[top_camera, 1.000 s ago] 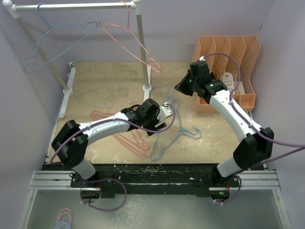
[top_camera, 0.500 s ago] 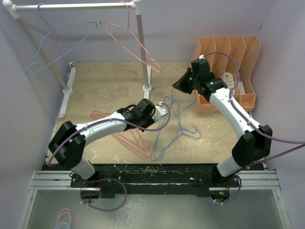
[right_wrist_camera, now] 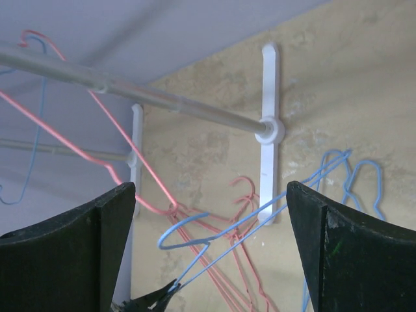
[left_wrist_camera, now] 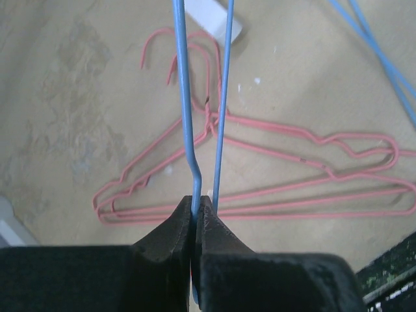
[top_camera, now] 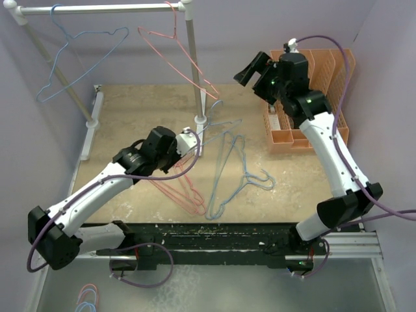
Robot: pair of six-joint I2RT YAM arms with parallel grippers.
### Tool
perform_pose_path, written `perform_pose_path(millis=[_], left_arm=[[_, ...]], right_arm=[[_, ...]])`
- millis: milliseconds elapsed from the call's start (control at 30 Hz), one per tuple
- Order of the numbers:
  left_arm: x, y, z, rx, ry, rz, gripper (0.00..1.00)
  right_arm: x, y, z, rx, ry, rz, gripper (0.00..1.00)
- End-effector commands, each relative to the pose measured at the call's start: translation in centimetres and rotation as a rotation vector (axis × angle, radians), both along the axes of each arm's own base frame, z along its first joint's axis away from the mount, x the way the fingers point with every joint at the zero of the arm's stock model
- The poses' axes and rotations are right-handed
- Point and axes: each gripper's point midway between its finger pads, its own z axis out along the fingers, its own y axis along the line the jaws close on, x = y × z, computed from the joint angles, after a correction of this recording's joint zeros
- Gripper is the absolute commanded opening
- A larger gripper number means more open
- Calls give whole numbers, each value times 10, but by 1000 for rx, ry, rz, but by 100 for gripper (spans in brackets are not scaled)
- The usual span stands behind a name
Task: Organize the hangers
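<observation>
My left gripper (top_camera: 192, 138) is shut on the wire of a light blue hanger (top_camera: 224, 125), holding it off the table with its hook toward the rack's foot. In the left wrist view the jaws (left_wrist_camera: 195, 203) pinch that blue wire (left_wrist_camera: 184, 97) above a few pink hangers (left_wrist_camera: 260, 175) lying flat. My right gripper (top_camera: 250, 70) hangs high near the back, open and empty. Its view looks between wide fingers (right_wrist_camera: 211, 250) down at the held blue hanger (right_wrist_camera: 195, 237). More blue hangers (top_camera: 224, 175) and pink hangers (top_camera: 179, 188) lie on the table.
A white pole rack (top_camera: 97, 9) stands at the back left with one blue hanger (top_camera: 78, 55) and one pink hanger (top_camera: 179, 55) hung on it. Its post foot (top_camera: 201, 119) is near the held hanger. An orange slotted file holder (top_camera: 325, 71) stands at the back right.
My left gripper closed on the blue hanger and drew back left, lifting it. My right gripper opened, rose and moved toward the back.
</observation>
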Motion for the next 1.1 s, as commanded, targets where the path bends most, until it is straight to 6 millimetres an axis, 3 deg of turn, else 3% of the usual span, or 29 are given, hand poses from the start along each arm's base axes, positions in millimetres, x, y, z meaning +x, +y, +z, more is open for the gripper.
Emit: perform_pose_path(millis=[0, 100, 233, 433, 633, 900, 1067], left_arm=[[-20, 54, -5, 113, 38, 99, 0], [-27, 91, -8, 169, 53, 190, 0], [-35, 129, 5, 167, 37, 314, 0], [-37, 176, 58, 119, -110, 506, 0], [-21, 170, 105, -81, -117, 553, 0], [9, 174, 194, -231, -314, 562, 0], [27, 180, 217, -255, -352, 568, 0]], right_arm=[[-22, -41, 80, -47, -193, -117, 100], [-28, -55, 105, -44, -246, -151, 100], [-27, -63, 119, -37, -274, -147, 100], [-17, -61, 115, -27, -267, -111, 100], [-7, -57, 101, -14, -248, -63, 100], [-11, -51, 89, -4, -233, -17, 100], [-14, -51, 82, -5, -228, -4, 100]])
